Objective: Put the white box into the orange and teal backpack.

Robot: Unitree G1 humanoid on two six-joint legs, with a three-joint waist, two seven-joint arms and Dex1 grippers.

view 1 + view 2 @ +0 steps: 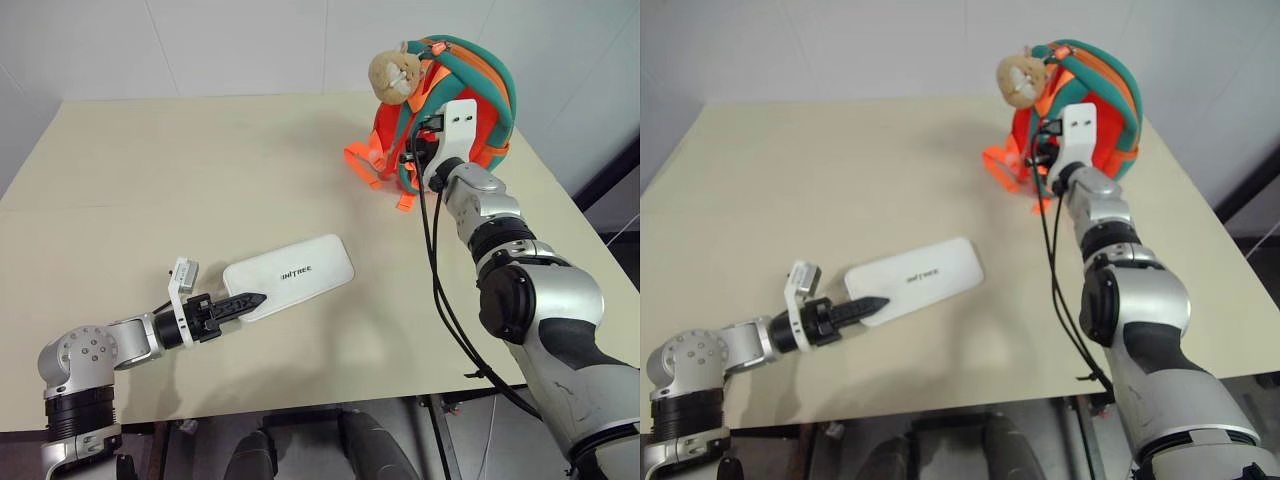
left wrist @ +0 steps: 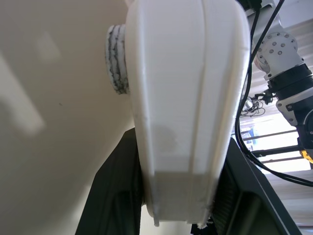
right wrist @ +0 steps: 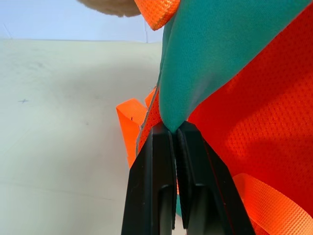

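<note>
White wall panels back a wide beige counter (image 1: pixel 150 170), bare but for two things and a small round marbled piece under one of them.

Largest of these is the backpack (image 1: pixel 470 110), standing upright at the far right of the counter, orange body with teal straps over the top and a tan plush toy (image 1: pixel 393 72) hanging at its upper left. Orange webbing trails onto the counter at its foot.

Next is the box (image 1: pixel 295 274), lying flat near the front edge, left of centre and well apart from the backpack. Its long axis runs diagonally, from the near left up toward the far right, so the far end already points roughly at the backpack.

The right tool (image 3: pixel 175 134) reaches level to the backpack's front, and its fingers are pressed together on a teal strip of fabric where it meets the orange mesh, pinching it.

The left tool (image 1: pixel 240 303) sits at the near-left end of the box, and the left wrist view shows its dark fingers (image 2: pixel 115 196) on either side of the box's end, gripping it.

So the left arm has the box, the right arm the backpack. The box must travel along its own length, up and rightward, while the pinched fabric likely needs pulling to open a mouth wide enough.
</note>
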